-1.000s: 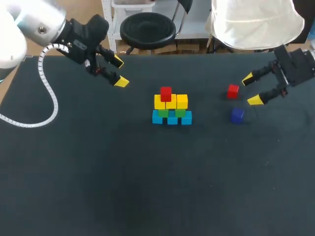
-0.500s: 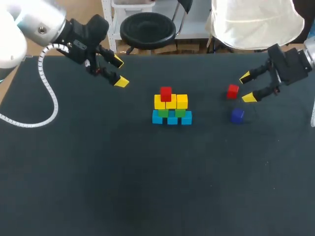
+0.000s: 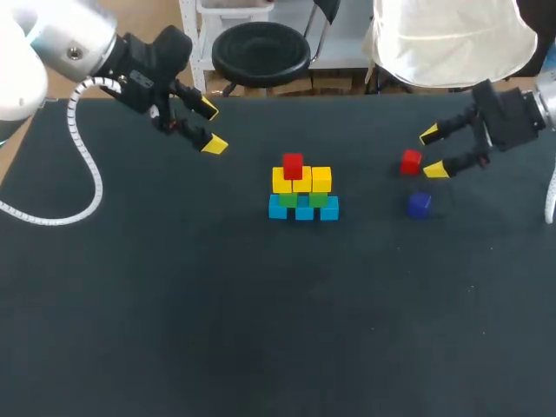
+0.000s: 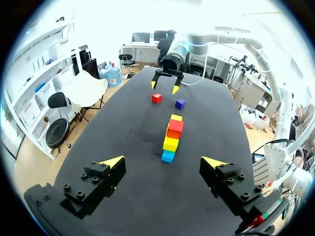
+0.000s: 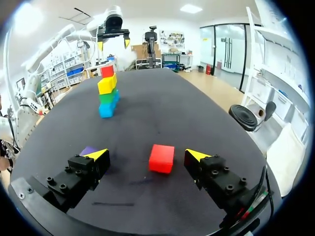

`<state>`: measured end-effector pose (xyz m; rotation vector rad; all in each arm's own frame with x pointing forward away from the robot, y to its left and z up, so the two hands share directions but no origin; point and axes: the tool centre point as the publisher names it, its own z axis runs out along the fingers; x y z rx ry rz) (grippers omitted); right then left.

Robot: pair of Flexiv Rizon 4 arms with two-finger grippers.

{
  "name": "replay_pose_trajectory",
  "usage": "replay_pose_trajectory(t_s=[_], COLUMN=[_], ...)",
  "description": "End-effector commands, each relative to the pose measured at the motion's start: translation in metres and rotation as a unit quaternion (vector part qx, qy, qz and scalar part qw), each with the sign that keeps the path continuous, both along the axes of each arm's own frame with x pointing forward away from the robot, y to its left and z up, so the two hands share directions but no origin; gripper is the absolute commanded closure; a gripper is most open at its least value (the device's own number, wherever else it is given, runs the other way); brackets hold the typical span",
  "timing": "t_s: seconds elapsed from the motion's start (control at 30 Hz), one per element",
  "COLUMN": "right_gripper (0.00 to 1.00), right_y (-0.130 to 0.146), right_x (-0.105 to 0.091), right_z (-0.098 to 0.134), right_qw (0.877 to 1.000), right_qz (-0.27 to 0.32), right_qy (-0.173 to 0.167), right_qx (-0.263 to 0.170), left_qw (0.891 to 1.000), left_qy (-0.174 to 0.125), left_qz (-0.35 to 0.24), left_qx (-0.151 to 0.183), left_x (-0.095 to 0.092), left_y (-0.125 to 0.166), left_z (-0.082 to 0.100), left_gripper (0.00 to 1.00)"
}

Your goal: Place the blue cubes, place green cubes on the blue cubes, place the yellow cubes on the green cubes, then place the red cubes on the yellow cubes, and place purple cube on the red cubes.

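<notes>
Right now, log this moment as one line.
stack: red-topped | right gripper: open by loose red cube | purple cube: on table | left gripper: open, empty

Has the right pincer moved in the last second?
Yes. The right pincer has shifted closer to the loose red cube, which stayed put.

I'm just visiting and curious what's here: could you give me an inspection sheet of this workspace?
Surface: dark table.
Job's things: cube stack, blue, green, yellow rows, one red on top; loose red cube and purple cube to its right.
Clutter: nothing seen.
Grippers: left gripper open, over the table's far left; right gripper open, at the loose red cube, not touching.
Cables: white coiled cable on left arm.
Surroundings: black stool, white-draped chair and white shelf beyond the table.
</notes>
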<state>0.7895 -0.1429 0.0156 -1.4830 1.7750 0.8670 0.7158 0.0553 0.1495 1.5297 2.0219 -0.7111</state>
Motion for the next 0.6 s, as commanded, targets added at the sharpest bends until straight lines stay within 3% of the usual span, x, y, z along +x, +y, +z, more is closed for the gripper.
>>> replay_pose_trajectory(t_s=[0.03, 0.6], right_gripper=[0.0, 0.0], right_y=[0.009, 0.016], right_x=[0.009, 0.016], right_z=[-0.004, -0.025], right_qw=[1.0, 0.999], right_qz=[-0.001, -0.026], right_qy=[0.002, 0.024], right_qx=[-0.003, -0.004], left_qw=[1.0, 1.0], left_qy=[-0.002, -0.002], left_qz=[-0.001, -0.001], left_qx=[-0.002, -0.002], left_x=[-0.001, -0.001], left_y=[0.001, 0.001], left_z=[-0.001, -0.001], left_gripper=[0.0, 0.0])
